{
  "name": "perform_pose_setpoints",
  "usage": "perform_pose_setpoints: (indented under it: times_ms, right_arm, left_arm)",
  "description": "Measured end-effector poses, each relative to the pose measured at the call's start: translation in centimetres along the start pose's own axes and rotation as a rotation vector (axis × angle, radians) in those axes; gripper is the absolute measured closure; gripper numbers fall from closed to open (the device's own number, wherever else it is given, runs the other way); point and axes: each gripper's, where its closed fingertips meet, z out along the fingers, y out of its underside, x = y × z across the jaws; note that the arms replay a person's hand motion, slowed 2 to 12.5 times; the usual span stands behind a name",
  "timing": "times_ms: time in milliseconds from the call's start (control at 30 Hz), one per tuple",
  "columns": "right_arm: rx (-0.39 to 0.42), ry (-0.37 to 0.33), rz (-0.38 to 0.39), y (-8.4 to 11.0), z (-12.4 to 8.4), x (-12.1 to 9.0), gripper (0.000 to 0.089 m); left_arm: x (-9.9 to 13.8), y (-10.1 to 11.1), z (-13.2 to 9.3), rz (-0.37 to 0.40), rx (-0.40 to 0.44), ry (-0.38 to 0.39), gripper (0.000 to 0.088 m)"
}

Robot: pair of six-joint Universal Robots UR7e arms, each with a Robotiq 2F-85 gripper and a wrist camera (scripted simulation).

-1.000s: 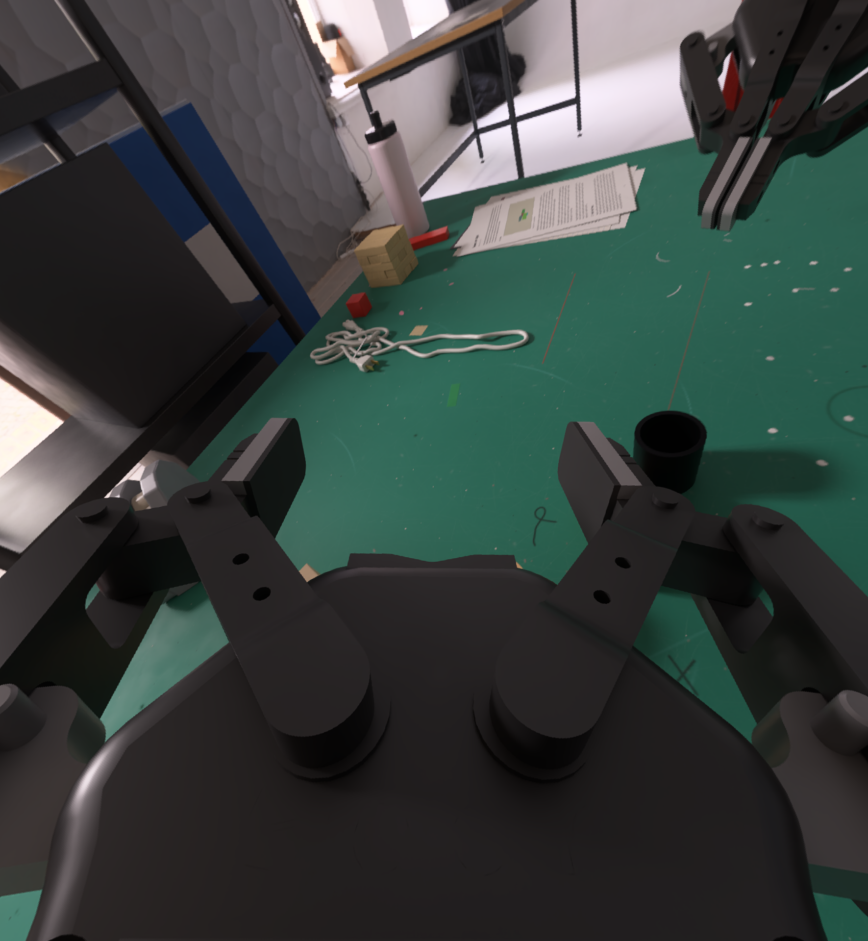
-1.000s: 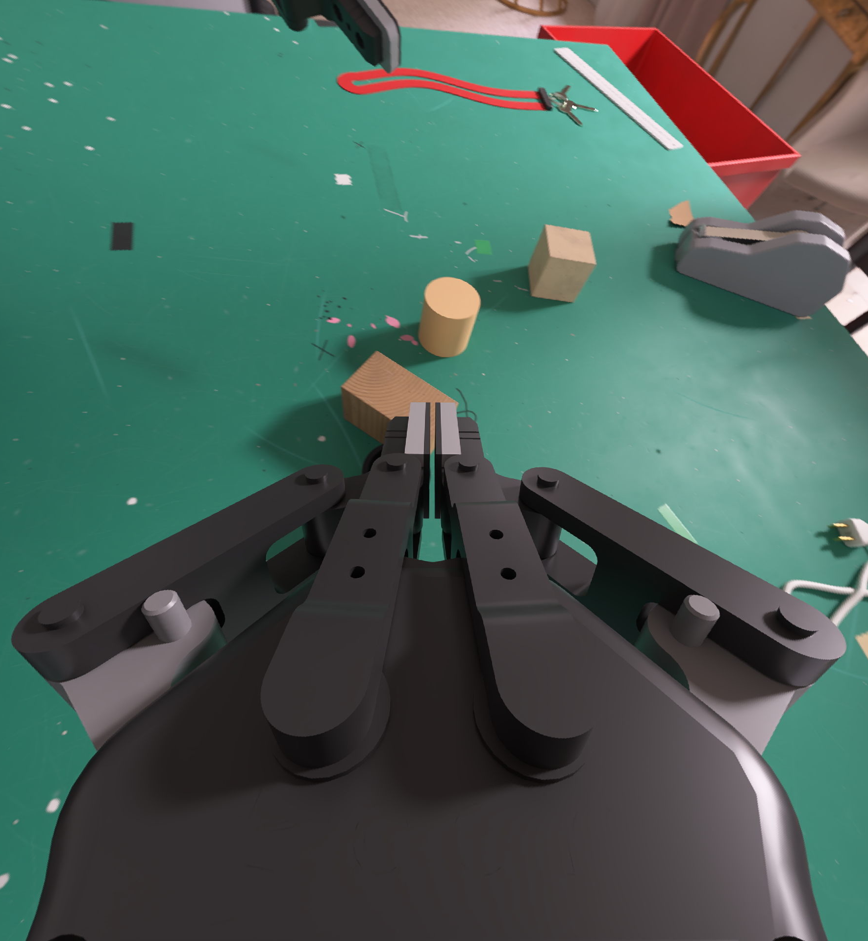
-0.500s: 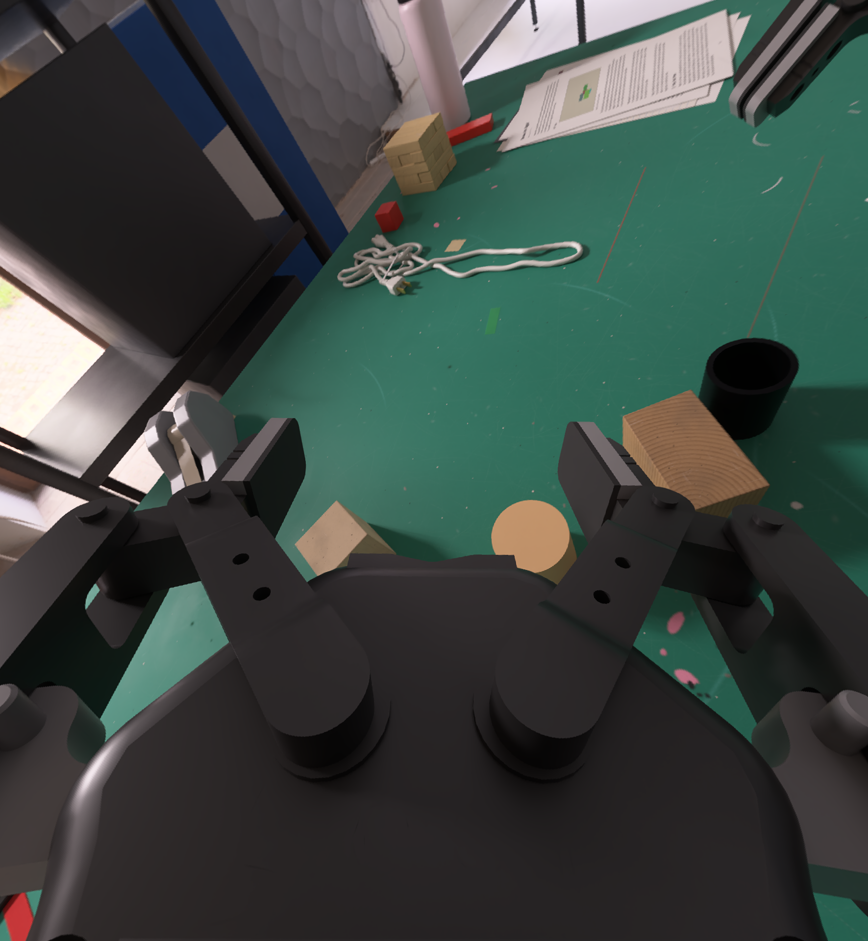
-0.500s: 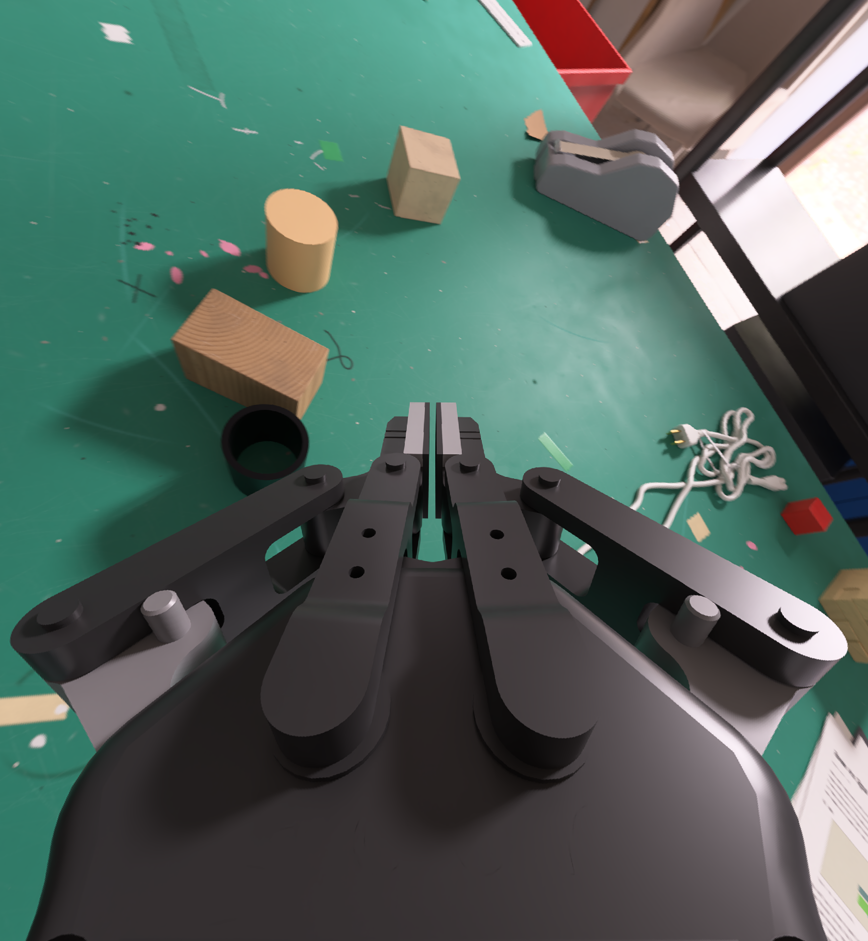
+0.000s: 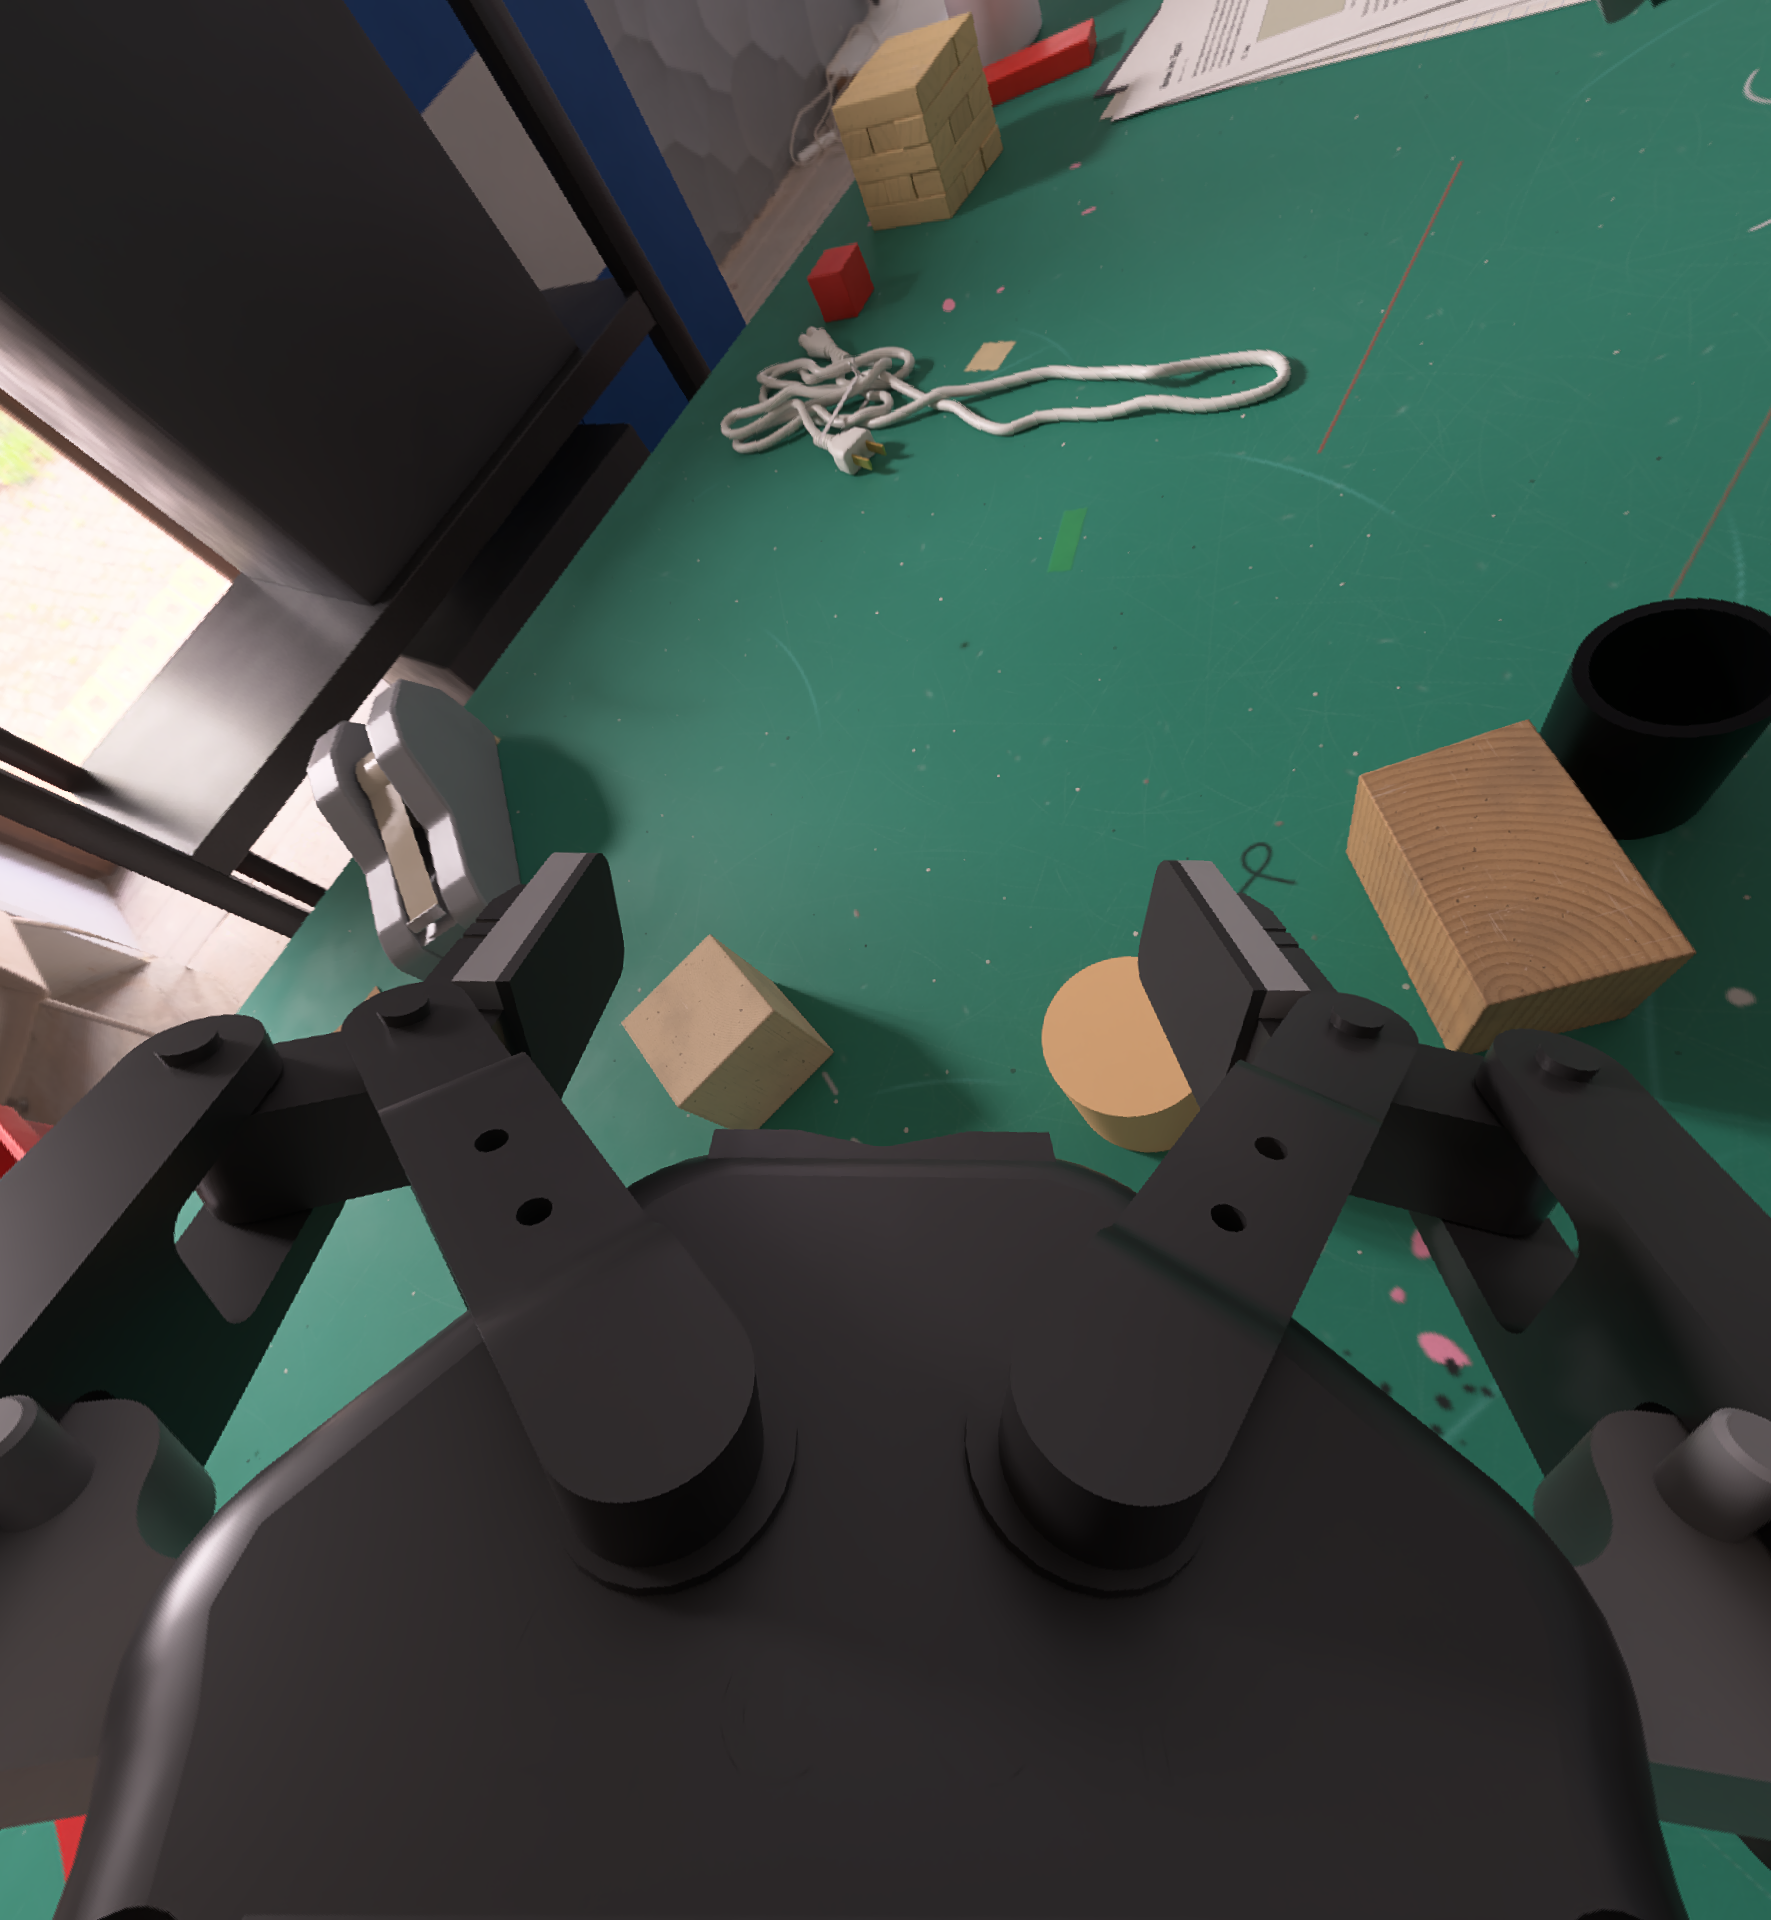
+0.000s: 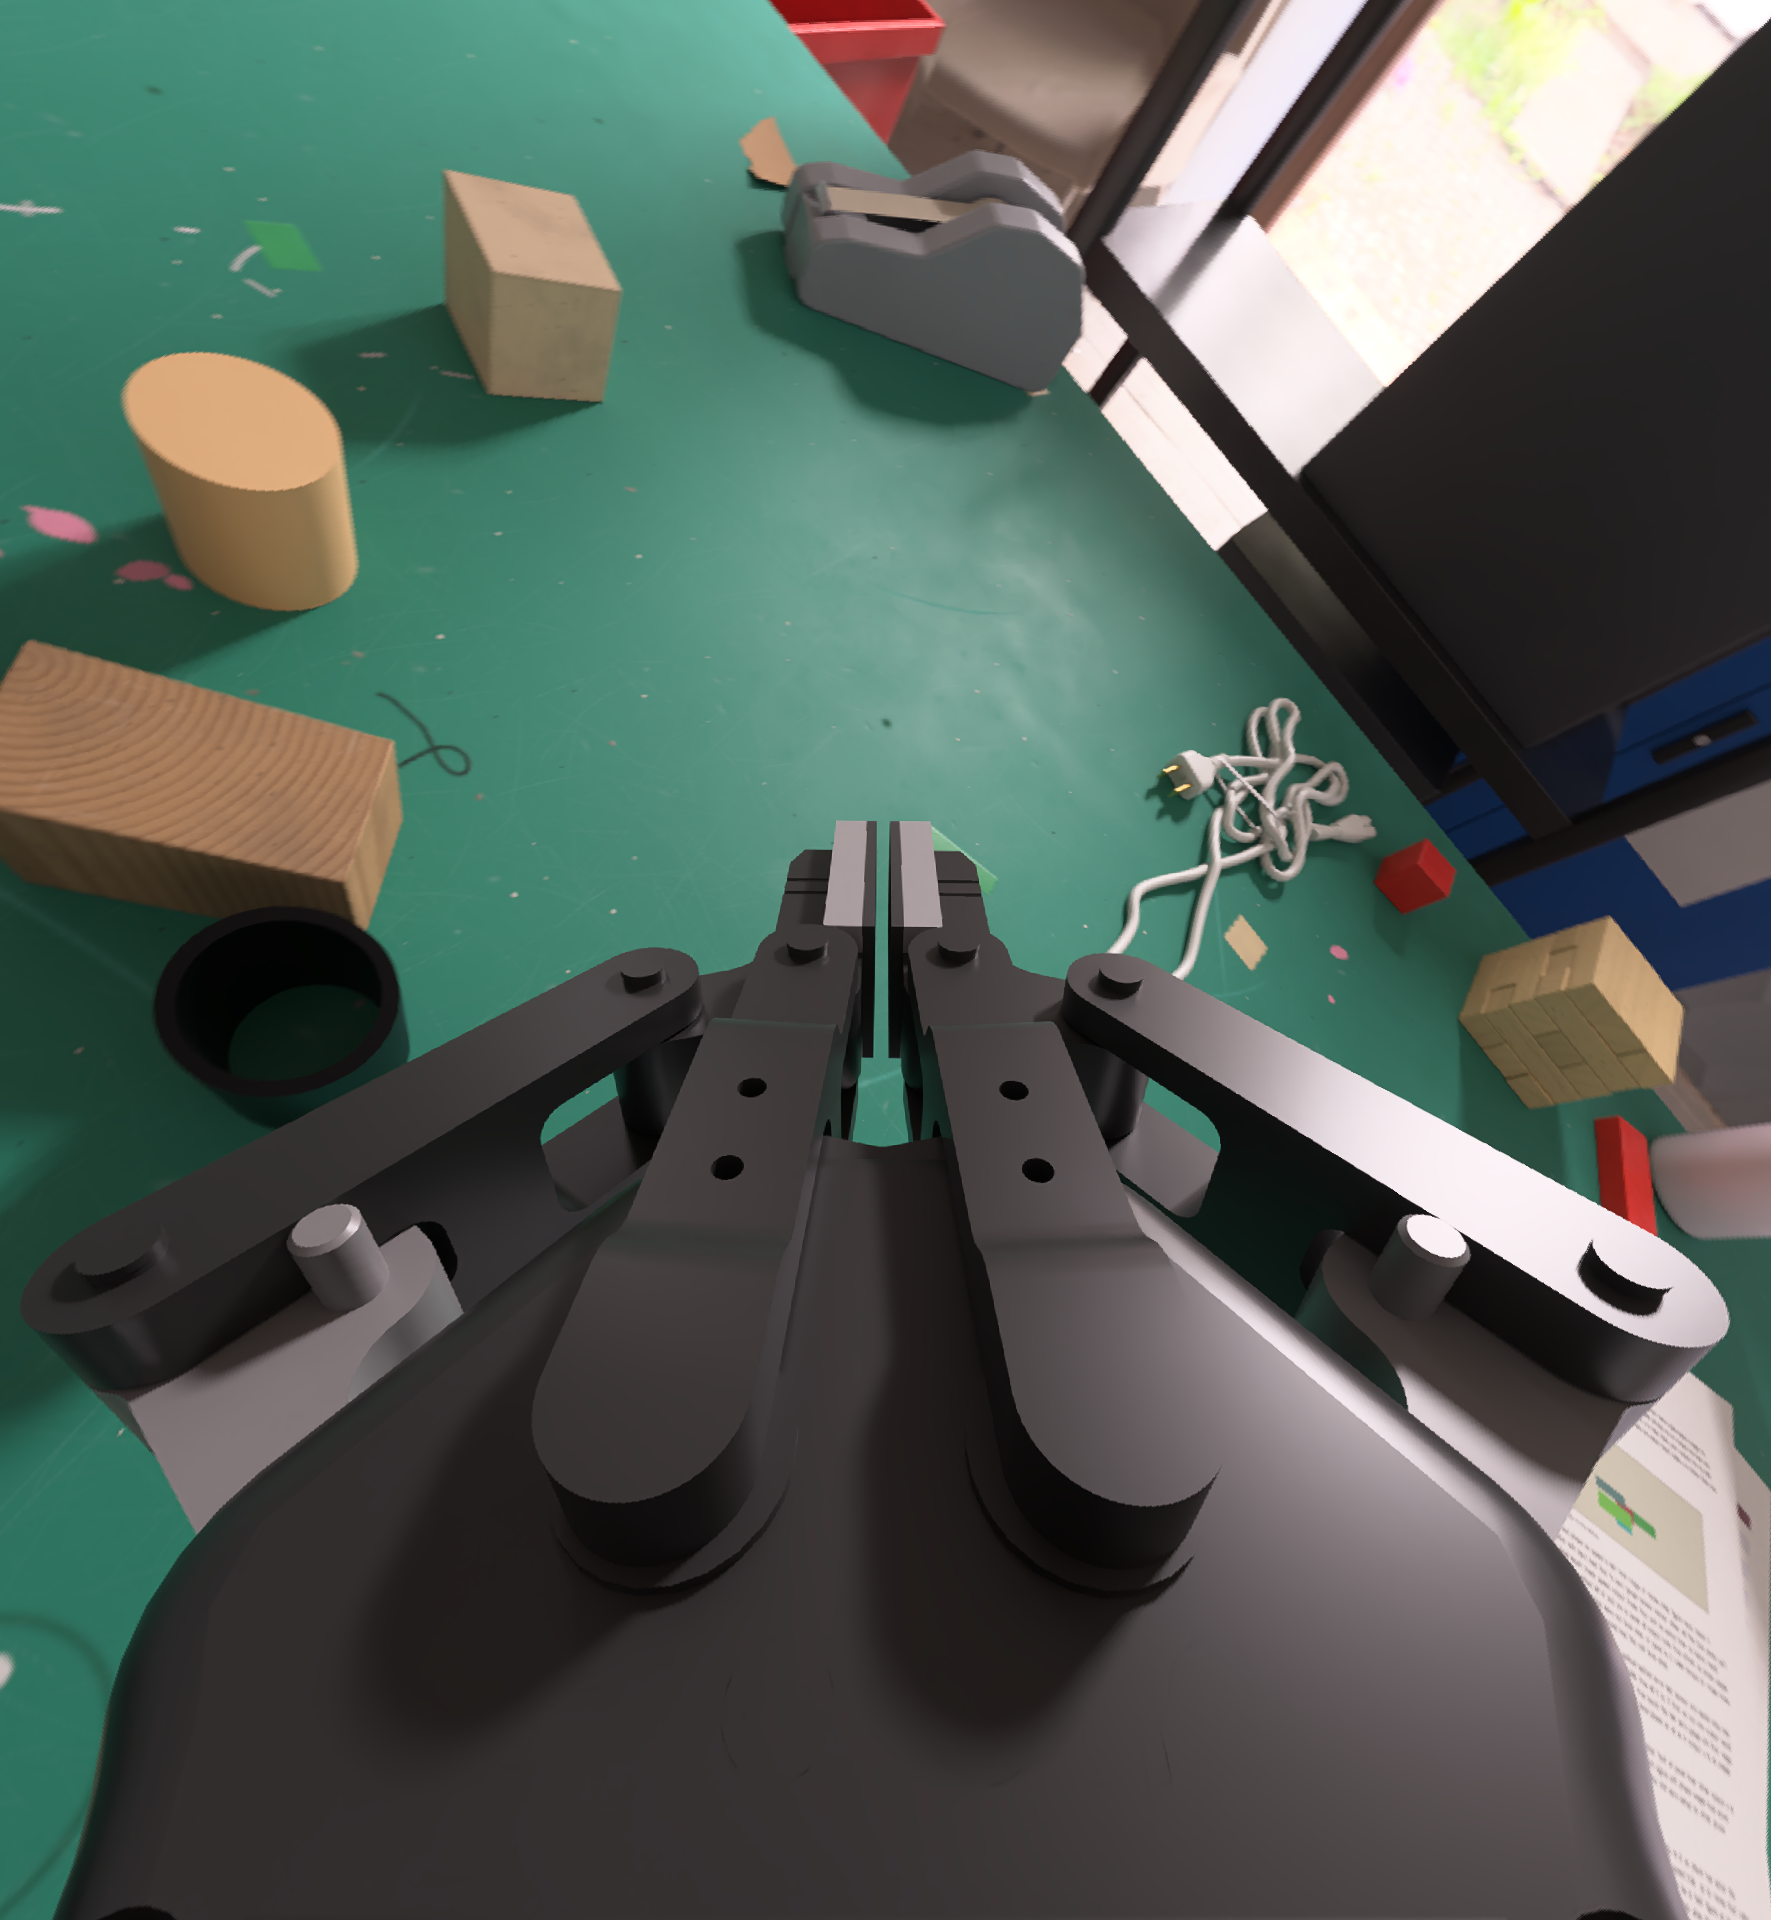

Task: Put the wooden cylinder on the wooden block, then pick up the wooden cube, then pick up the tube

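Note:
The wooden cylinder (image 5: 1109, 1049) stands upright on the green table, partly behind my left gripper's right finger. The pale wooden cube (image 5: 725, 1034) sits between the fingers, lower down. The grained wooden block (image 5: 1509, 883) lies to the right, with the black tube (image 5: 1681, 707) upright beyond it. My left gripper (image 5: 876, 935) is open and empty above them. In the right wrist view the cylinder (image 6: 242, 478), cube (image 6: 533, 286), block (image 6: 169, 784) and tube (image 6: 278, 997) lie at the left. My right gripper (image 6: 881, 873) is shut and empty over bare table.
A grey tape dispenser (image 5: 408, 821) stands at the table's left edge by a black shelf frame. A white cable (image 5: 964, 395), a small red cube (image 5: 841, 281), a stack of small wooden bricks (image 5: 917, 125) and papers (image 6: 1681, 1621) lie farther off. A red bin (image 6: 865, 31) is at the far end.
My left gripper has moved closer to the things on the table and tilted down, bringing cube, cylinder and block into view around its fingers. My right gripper has swung away from the block toward the shelf side, staying shut.

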Motion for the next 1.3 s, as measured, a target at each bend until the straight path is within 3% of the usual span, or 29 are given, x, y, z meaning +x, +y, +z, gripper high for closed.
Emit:
perform_pose_setpoints:
  times_ms: [267,600,867,1300]
  right_arm:
    - [-0.017,0.144,0.060,0.4,0.3,1.8,0.0872]
    - [-0.061,0.272,0.060,1.1,0.4,3.0,0.0871]
    - [-0.085,0.310,0.050,1.4,0.5,3.1,0.0871]
    - [-0.093,0.302,0.041,1.3,0.8,2.6,0.0872]
  left_arm:
    - [0.7,0.7,0.5,-0.032,-0.036,0.045,0.0028]
    - [1.5,1.2,1.0,-0.069,-0.061,0.100,0.0028]
    - [1.6,1.8,1.1,-0.069,-0.093,0.094,0.0028]
    - [2.0,2.9,1.2,-0.048,-0.157,0.081,0.0028]
